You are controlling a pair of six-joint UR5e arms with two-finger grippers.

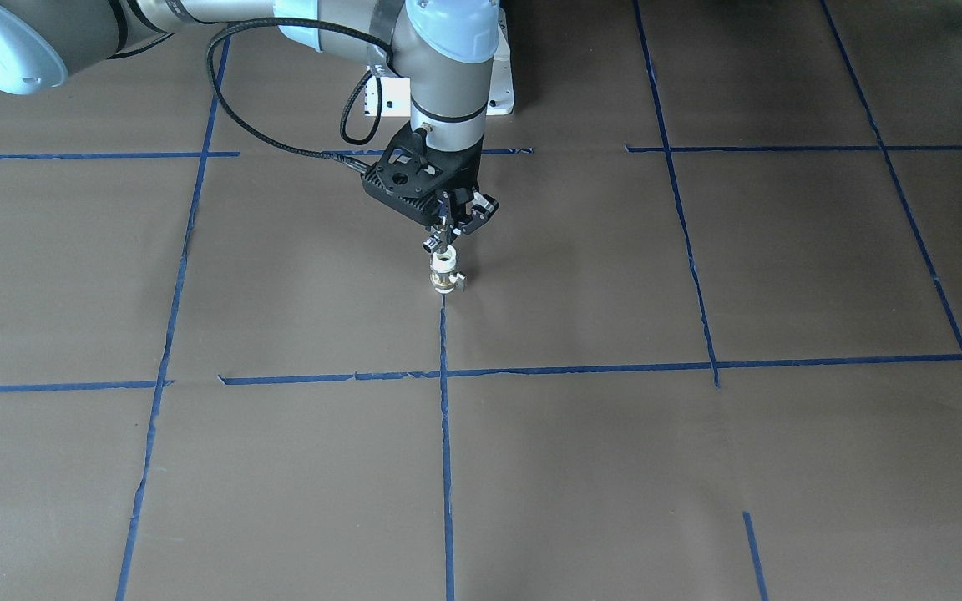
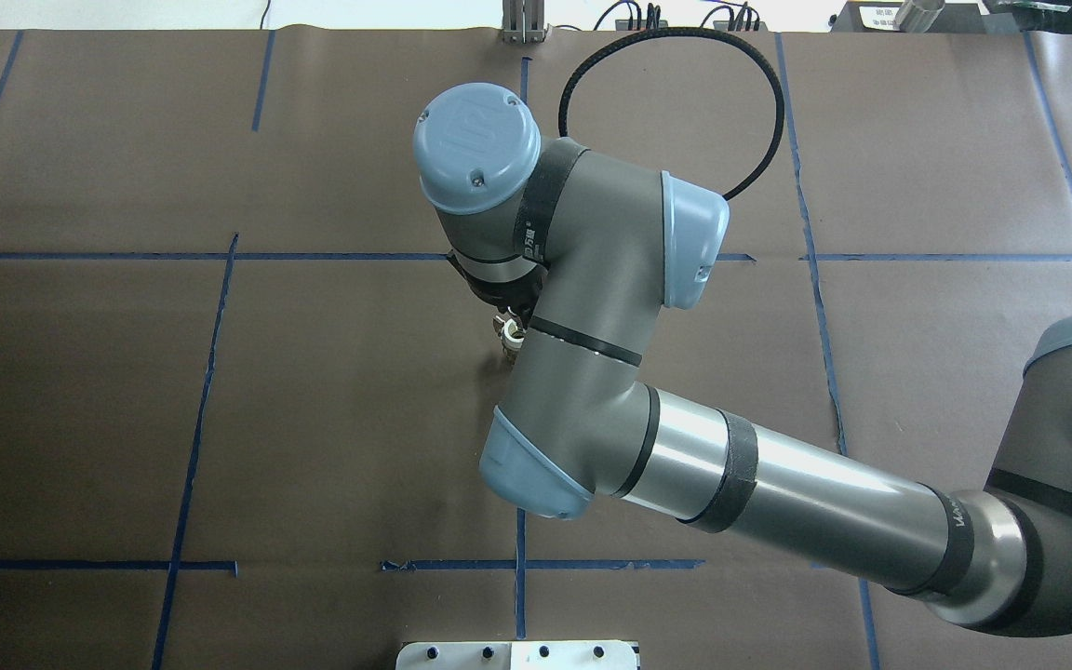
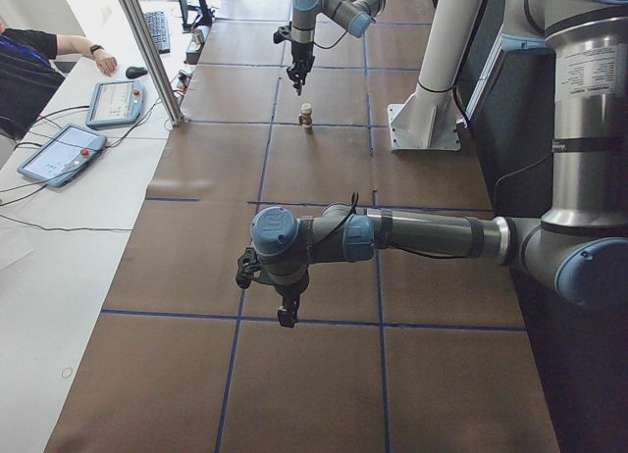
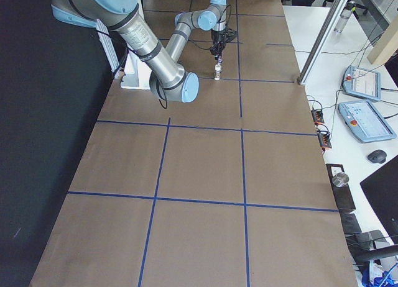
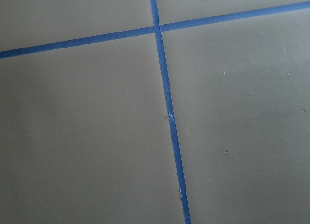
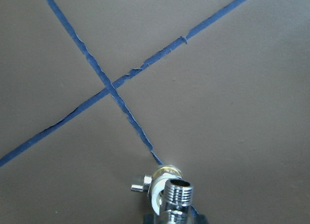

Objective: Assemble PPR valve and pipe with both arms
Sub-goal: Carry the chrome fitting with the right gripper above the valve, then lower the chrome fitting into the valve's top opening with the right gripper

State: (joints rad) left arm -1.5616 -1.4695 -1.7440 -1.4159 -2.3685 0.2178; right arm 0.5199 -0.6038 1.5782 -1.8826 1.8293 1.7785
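Note:
The PPR valve (image 1: 446, 275) stands upright on the brown table, white end up, its small side handle showing in the right wrist view (image 6: 162, 178). My right gripper (image 1: 450, 219) hangs straight over it, shut on the chrome pipe fitting (image 1: 437, 243). The fitting's threaded end (image 6: 177, 195) sits just above the valve's top; I cannot tell whether they touch. In the overhead view only a bit of the valve (image 2: 510, 333) shows under the right wrist. My left gripper (image 3: 286, 314) hovers low over bare table far from the valve (image 3: 307, 116); I cannot tell whether it is open.
Blue tape lines (image 1: 445, 434) cross the brown table cover. The white pedestal (image 3: 422, 129) stands behind the valve. An operator (image 3: 29, 71) and control tablets (image 3: 59, 151) are at the side bench, beside a metal post (image 3: 147, 51).

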